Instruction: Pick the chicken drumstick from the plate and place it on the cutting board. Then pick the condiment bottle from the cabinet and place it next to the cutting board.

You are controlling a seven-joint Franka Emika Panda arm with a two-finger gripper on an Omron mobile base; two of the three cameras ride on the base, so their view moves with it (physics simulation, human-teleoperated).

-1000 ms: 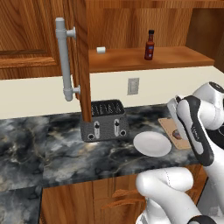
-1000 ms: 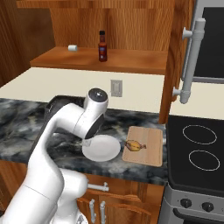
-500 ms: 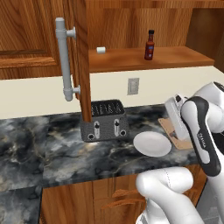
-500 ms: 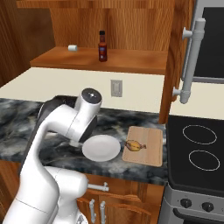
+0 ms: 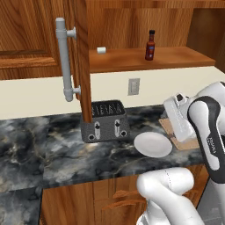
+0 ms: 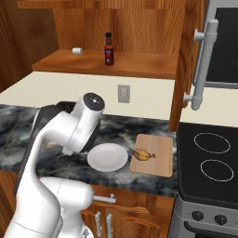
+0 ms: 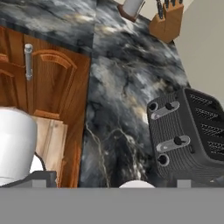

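Observation:
The chicken drumstick [image 6: 143, 155] lies on the cutting board [image 6: 156, 162], just right of the bare white plate [image 6: 108, 156]. The condiment bottle [image 6: 109, 49], dark red with a black cap, stands upright on the cabinet shelf [image 6: 139, 65]; in the left base view the bottle [image 5: 150, 45] is right of the open door's grey bar handle [image 5: 66, 61]. My gripper [image 7: 113, 181] is open with nothing between its fingers. It hangs high over the counter beside the plate's edge [image 7: 136, 184] and looks across at the toaster [image 7: 188, 135]. My forearm covers most of the cutting board [image 5: 169, 128] in the left base view.
A black toaster [image 5: 105, 121] stands left of the plate under the open cabinet door [image 5: 82, 57]. A small white cylinder [image 5: 102, 50] lies on the shelf. A stove [image 6: 211, 162] sits right of the board. A knife block [image 7: 166, 19] stands far along the counter.
The arm has drawn back a little from the cutting board and its forearm now covers more of it. The drumstick stays on the board and the gripper stays open.

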